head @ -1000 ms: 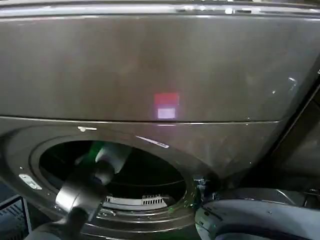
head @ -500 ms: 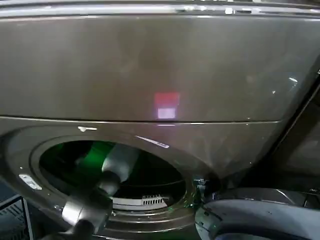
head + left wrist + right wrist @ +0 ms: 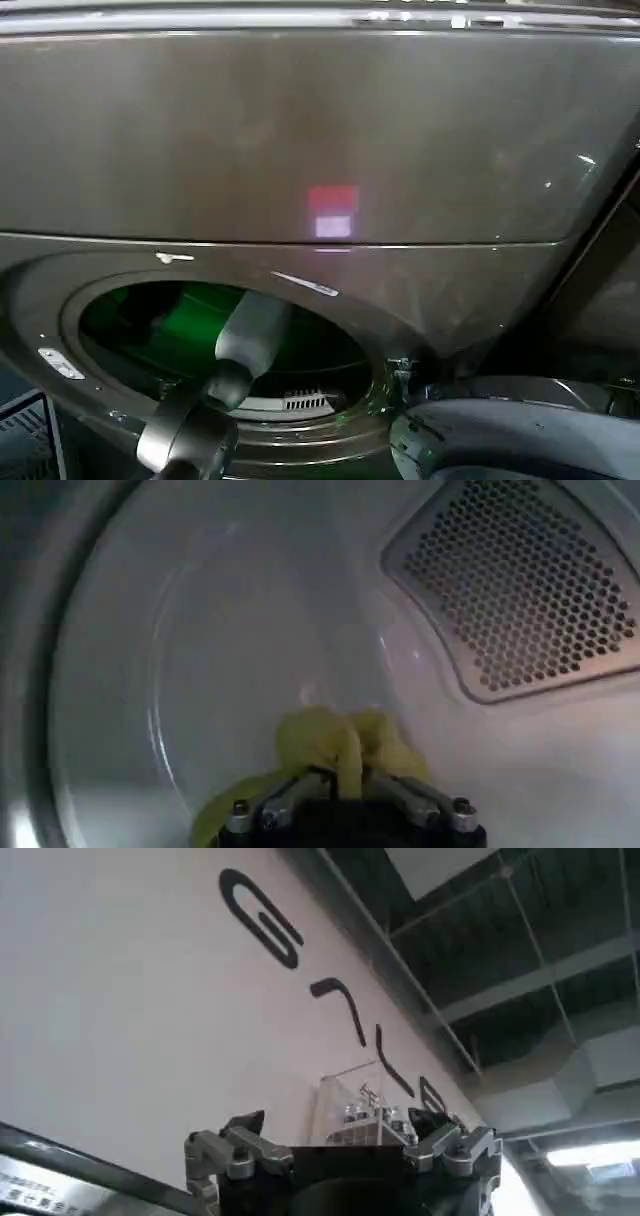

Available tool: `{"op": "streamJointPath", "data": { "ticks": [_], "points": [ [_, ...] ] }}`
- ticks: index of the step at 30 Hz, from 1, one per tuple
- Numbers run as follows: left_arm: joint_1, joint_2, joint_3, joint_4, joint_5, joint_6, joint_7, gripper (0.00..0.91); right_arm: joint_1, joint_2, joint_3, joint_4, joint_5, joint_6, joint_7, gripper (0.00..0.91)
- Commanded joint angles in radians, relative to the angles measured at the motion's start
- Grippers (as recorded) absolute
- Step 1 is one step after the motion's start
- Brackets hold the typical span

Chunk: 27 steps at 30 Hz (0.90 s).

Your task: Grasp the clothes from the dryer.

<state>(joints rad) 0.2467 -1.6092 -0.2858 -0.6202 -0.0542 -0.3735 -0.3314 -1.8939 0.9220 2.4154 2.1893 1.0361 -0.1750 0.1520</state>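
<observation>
The yellow-green clothes (image 3: 335, 742) lie against the dryer's (image 3: 300, 140) pale grey drum beside a honeycomb-perforated vent panel (image 3: 520, 580).

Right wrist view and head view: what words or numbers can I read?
"G": first of the big dark letters on the wall; the rest cannot be read.
Small sign low on the wall: too blurred to read.
Red-and-white label on the dryer: too blurred to read.

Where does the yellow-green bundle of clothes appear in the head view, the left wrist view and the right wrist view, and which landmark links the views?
Head view: not visible; the left arm reaches into the dryer mouth.
Left wrist view: the clothes sit low at centre, at the left gripper.
Right wrist view: not in it.
Shared landmark: the dryer drum, seen in the head and left wrist views.
</observation>
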Motion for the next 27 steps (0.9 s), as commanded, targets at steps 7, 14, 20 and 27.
{"op": "streamJointPath", "data": {
  "ticks": [7,14,20,27],
  "points": [
    [0.012,-0.009,-0.012,-0.013,0.004,0.001,-0.046,0.000,0.003,-0.009,0.005,-0.017,-0.002,0.009,0.003,0.907],
    [0.006,-0.010,-0.010,-0.007,0.004,0.000,-0.044,0.000,0.008,-0.013,0.011,-0.009,-0.002,-0.018,0.015,0.907],
    [0.003,-0.008,-0.011,-0.002,0.001,-0.001,-0.043,0.000,0.008,-0.014,0.015,-0.008,-0.004,-0.024,0.015,0.907],
    [0.004,-0.008,-0.010,-0.008,0.002,-0.001,-0.043,0.000,0.006,-0.014,0.020,-0.008,-0.007,-0.032,0.014,0.907]
  ]
}}
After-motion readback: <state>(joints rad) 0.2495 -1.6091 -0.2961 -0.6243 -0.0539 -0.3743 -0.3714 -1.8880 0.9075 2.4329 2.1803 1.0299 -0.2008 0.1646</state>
